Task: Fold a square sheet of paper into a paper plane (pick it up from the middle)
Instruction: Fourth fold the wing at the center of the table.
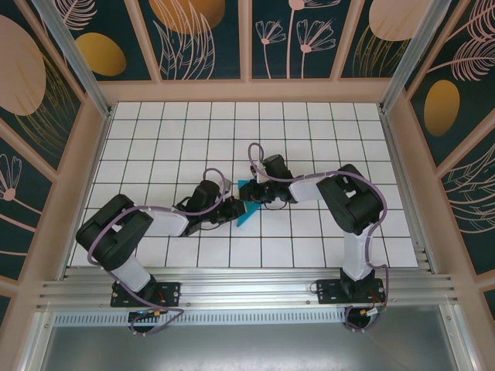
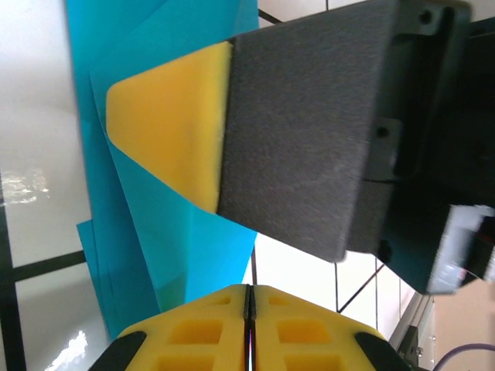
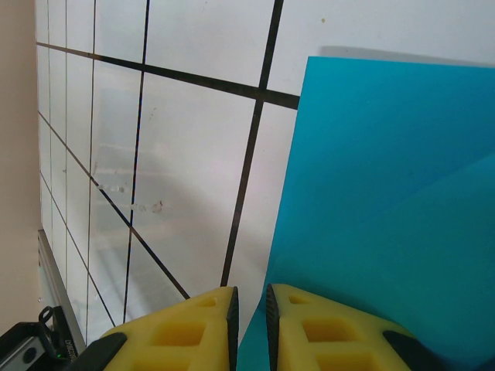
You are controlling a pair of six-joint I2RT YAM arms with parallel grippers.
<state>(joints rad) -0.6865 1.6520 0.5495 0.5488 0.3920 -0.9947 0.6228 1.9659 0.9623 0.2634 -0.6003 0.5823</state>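
The square sheet of paper is a creased teal shape lying on the white grid table between my two grippers. In the left wrist view its folded layers spread beyond my left gripper, whose yellow jaws are pressed together at the paper's edge; I see no paper between them. A finger of the right gripper lies across the paper from the right. In the right wrist view my right gripper has its jaws a narrow gap apart, over the left edge of the paper. From above, the left gripper and right gripper almost touch.
Patterned walls with pale wooden frames enclose the table on three sides. An aluminium rail runs along the near edge, carrying both arm bases. Bare white tiles surround the paper.
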